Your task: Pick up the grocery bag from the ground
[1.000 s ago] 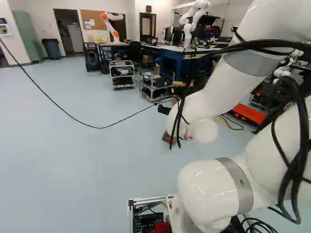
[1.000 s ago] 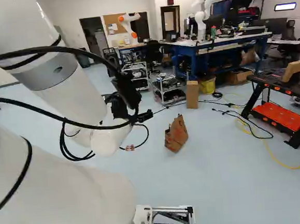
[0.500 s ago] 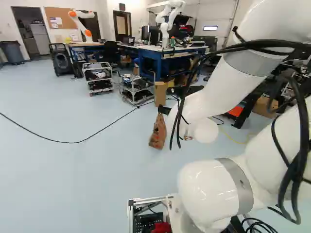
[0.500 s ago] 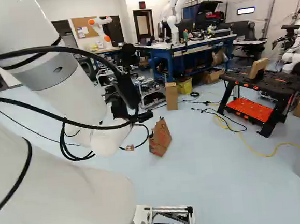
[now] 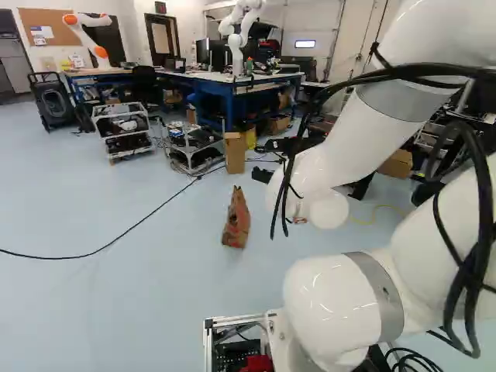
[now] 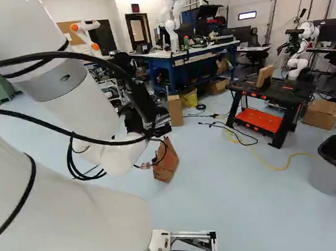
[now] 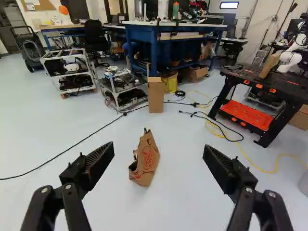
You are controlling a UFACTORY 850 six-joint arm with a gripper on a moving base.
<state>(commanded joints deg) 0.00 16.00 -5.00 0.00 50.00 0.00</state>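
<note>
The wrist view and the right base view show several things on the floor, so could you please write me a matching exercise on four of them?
Things
1. Brown paper grocery bag
2. Tall brown cardboard box
3. Low black workbench
4. Waste bin

Places and colours
A. Has an orange lower shelf
B. Grey body, black around the top
C. Ahead of the open black gripper, the nearest of the four to it in the wrist view
D. Beside a yellow container, near a blue-framed table

Right pairs: 1-C, 2-D, 3-A, 4-B
</note>
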